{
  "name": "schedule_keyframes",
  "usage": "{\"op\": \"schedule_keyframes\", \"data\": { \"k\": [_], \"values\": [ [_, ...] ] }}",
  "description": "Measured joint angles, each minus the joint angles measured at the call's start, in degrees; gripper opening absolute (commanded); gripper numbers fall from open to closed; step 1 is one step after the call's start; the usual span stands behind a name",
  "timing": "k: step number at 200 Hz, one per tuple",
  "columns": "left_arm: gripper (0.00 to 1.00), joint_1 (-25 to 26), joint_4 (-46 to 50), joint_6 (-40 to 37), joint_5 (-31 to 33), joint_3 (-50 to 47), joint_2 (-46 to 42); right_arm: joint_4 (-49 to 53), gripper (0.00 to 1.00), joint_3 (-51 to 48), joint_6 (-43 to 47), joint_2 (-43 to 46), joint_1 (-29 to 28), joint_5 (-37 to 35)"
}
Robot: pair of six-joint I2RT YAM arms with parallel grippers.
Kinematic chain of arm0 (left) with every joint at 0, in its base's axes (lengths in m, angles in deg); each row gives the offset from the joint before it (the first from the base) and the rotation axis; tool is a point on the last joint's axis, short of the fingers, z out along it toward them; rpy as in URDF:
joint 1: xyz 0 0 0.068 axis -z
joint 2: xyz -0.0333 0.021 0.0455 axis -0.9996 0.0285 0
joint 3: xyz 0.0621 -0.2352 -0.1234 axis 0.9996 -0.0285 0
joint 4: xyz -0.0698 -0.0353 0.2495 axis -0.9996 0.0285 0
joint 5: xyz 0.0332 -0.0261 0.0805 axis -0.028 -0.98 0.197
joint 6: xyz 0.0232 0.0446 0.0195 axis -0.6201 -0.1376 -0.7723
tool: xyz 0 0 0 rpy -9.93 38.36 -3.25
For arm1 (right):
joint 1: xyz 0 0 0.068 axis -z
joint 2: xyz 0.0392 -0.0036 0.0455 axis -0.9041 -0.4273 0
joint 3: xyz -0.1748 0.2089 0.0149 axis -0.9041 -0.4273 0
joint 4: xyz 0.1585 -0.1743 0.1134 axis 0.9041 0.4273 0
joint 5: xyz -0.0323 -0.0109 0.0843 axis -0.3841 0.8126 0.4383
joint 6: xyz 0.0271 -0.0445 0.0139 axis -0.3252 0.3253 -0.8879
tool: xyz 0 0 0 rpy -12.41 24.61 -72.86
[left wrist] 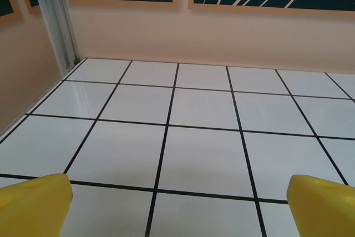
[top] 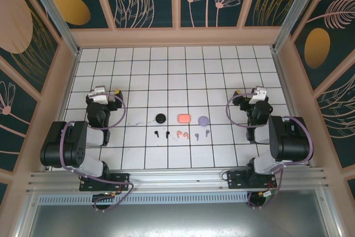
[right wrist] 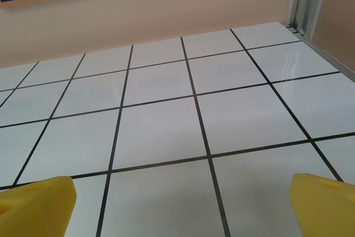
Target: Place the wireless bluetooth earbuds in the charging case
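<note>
While both my arms rest folded at the near edge of the table (top: 166, 70), all six earbuds lie loose on its white gridded top, in a short row just on the near side of the coral-pink case (top: 184, 118). The coral-pink earbuds (top: 179, 134) lie directly in front of that case. The black earbuds (top: 167, 134) are to its near left and the lavender earbuds (top: 207, 132) to its near right. None of them touches any case. The black case (top: 161, 117) sits near the coral-pink case on its left, and the lavender case (top: 203, 120) sits just beside it on its right.

My left jaws are well to the left of the coral-pink case and my right jaws well to its right. Both are spread wide and hold nothing. From the left wrist my yellow fingers (left wrist: 33, 206) sit at the bottom corners with bare tiles between them. The right wrist shows its fingers (right wrist: 36, 203) the same way.
</note>
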Motion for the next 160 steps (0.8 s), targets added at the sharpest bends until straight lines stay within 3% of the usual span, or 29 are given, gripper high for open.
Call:
{"op": "schedule_keyframes", "data": {
  "k": [29,65,106,126,160],
  "values": [
    [0.98,0.0,7.65,0.7,1.88,3.17,-2.34,12.22,0.99,3.87,-1.95,5.75,-0.5,-2.95],
    [0.99,0.0,21.0,1.01,3.19,12.66,-5.88,38.38,0.99,22.71,-13.68,10.23,-0.66,-6.67],
    [0.99,0.0,30.14,5.16,2.75,14.29,-13.16,57.27,0.97,31.54,-19.8,10.78,-0.52,-1.53],
    [0.99,0.0,34.75,9.79,0.87,16.13,-16.02,66.05,0.95,33.46,-20.0,10.78,-4.55,0.28],
    [0.99,0.0,43.28,20.52,-4.44,22.01,-17.81,78.4,0.92,39.47,-19.74,8.94,-17.31,-0.94]
  ]
}}
